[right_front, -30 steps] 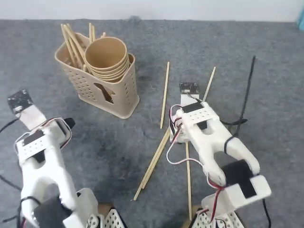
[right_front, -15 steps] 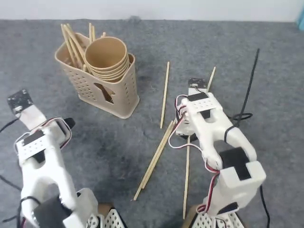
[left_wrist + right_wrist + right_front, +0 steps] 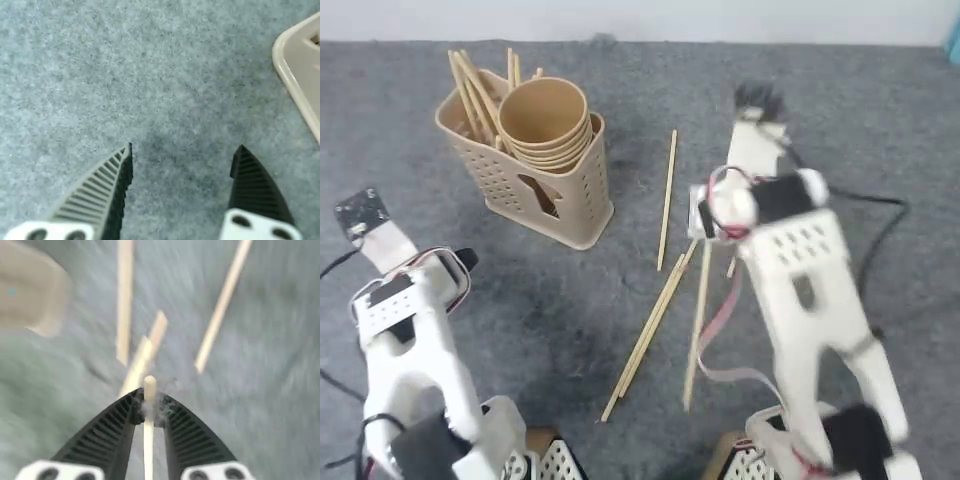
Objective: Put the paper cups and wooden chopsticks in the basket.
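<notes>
A beige perforated basket (image 3: pixel 545 195) stands at the back left, holding stacked paper cups (image 3: pixel 545 120) and several wooden chopsticks (image 3: pixel 470 85). My right gripper (image 3: pixel 705 235) (image 3: pixel 148 407) is shut on the end of one chopstick (image 3: pixel 693 335) (image 3: pixel 148 387), which slants down toward the front. Near it on the carpet lie a single chopstick (image 3: pixel 667 200) (image 3: pixel 125 300) and a close pair (image 3: pixel 648 335) (image 3: pixel 145 357). Another chopstick (image 3: pixel 222 305) lies to one side. My left gripper (image 3: pixel 182 160) hangs open over bare carpet at the front left, with the basket corner (image 3: pixel 300 75) nearby.
Grey carpet (image 3: pixel 520 330) covers the whole table. The left arm (image 3: pixel 405 320) stands at the front left. A black cable (image 3: pixel 880 215) trails on the right behind the right arm. Open carpet lies between the basket and the loose chopsticks.
The right arm has risen and swung toward the back, lifting one end of the held chopstick off the carpet and dragging it leftward. The left arm has stayed put.
</notes>
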You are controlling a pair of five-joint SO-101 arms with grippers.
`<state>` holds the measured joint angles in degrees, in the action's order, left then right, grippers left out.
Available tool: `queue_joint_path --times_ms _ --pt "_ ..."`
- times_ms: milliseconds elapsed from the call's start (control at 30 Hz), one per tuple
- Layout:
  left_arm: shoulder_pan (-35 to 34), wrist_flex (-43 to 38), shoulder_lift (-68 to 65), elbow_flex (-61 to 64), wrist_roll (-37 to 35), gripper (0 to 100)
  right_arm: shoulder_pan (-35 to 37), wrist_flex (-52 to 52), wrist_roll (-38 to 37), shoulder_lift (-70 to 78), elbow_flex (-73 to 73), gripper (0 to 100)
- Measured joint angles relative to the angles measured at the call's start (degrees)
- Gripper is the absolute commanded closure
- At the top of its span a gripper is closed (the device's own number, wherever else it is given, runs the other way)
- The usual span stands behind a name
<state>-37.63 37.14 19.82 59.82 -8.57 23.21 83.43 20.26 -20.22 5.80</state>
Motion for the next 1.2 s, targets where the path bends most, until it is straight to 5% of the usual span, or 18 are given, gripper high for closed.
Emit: queue_joint_path --times_ms 533,667,867,1200 --pt "0.0 0.0 0.0 0.0 0.0 70 16.9 -52.8 0.1 -11.3 -7.1 99.1" --pt "0.0 0.0 0.0 0.0 0.0 70 21.9 -65.8 -6.9 -4.5 -11.3 99.1" --pt "0.0 0.0 0.0 0.0 0.0 70 25.6 -69.6 -19.5 14.1 -23.4 99.1" --pt "0.0 0.0 0.0 0.0 0.0 70 20.0 -67.3 -20.2 33.1 -29.5 96.0"
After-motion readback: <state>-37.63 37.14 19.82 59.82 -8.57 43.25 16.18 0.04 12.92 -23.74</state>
